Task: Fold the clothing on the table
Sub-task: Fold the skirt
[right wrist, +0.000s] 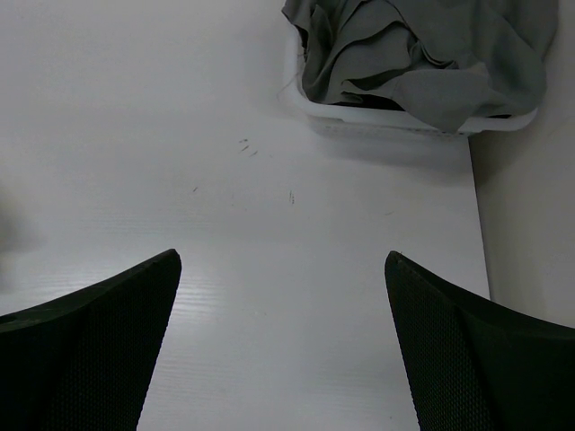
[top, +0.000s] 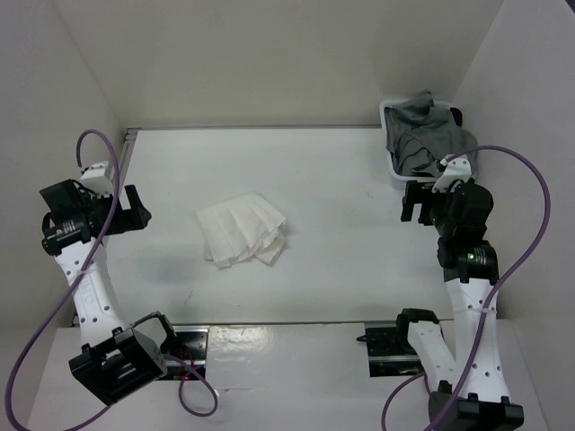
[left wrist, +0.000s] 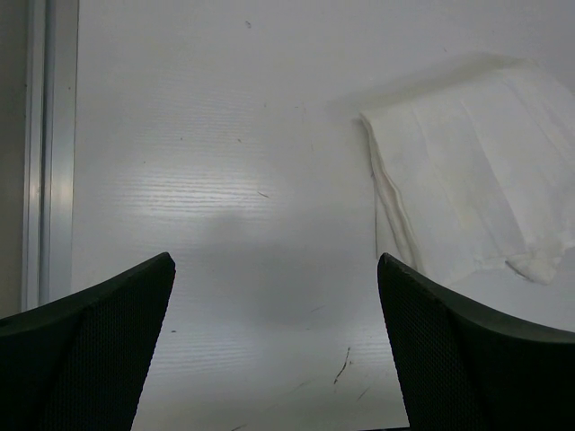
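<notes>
As it lies (folded), the clothing (top: 241, 231) points its bunched corner near-right.

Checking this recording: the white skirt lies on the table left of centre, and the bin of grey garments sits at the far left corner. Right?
Not quite. The bin of grey garments sits at the far right corner, as the top external view shows. The white skirt does lie on the table left of centre.
</notes>
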Robot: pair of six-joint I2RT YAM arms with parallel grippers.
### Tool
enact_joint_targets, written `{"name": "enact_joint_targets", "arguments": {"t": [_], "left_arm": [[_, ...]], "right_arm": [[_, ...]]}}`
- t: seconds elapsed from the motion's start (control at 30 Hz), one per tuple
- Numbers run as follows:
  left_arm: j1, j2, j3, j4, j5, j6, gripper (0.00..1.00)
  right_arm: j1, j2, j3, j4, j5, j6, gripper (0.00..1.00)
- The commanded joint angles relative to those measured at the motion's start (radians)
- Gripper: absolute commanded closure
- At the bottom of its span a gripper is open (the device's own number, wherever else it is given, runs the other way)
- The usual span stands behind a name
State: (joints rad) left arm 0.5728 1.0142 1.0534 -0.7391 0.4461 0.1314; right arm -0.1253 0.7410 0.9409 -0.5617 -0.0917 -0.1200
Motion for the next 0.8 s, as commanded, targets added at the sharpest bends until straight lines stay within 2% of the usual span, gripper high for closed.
{"name": "enact_joint_targets", "arguments": {"t": [0.0,0.77], "left_arm": [[0.006,-0.008,0.017,0.007,0.032,0.016,0.01],[0.006,0.001,0.017,-0.002,0.071,0.034,0.01]], "right_arm": [[-0.005,-0.012,-0.005,0.048,0.01,0.005,0.02],[-0.005,-0.012,-0.005,0.057,0.01,0.005,0.02]]}}
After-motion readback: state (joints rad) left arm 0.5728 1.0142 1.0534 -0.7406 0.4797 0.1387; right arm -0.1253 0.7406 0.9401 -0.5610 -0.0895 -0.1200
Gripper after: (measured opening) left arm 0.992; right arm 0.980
